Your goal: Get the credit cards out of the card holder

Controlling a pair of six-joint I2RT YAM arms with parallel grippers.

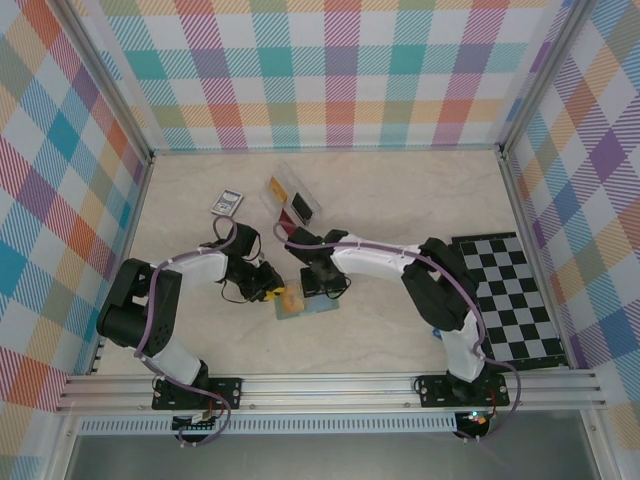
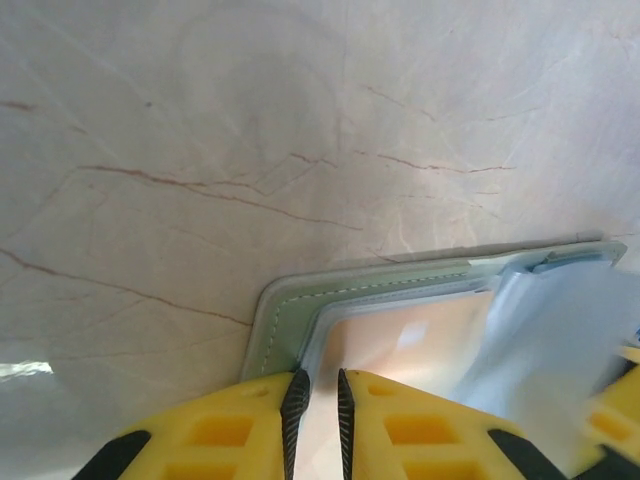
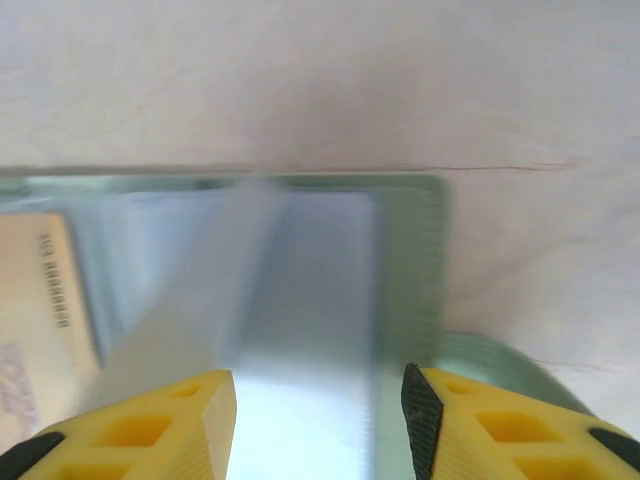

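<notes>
Marbled pale surface (image 1: 400,200) is carrying the card holder (image 2: 272,335), which is lying open near the front edge, between the two arms. A tan credit card (image 2: 400,340) is sitting in its pale blue-grey pocket.

The left end effector (image 2: 318,400) is hanging at the holder's corner with its jaws drawn almost together. Only a thin slit is showing, and the card's near edge is running into it. I cannot tell whether the pads are gripping the card, the pocket lip, or nothing yet.

The right end effector (image 3: 318,420) is standing with jaws well apart over the holder's other half, straddling a blurred blue-grey flap. Whether it is pressing the holder down is unclear.

Several things are looking risky from here:
- If the left jaws are catching the pocket lip along with the card, a pull is likely dragging the whole soft holder instead of freeing the card.
- If the bite is too shallow, the thin card is probably slipping out.
- With the right jaws not clamping anything, the holder is free to slide or fold shut.
</notes>
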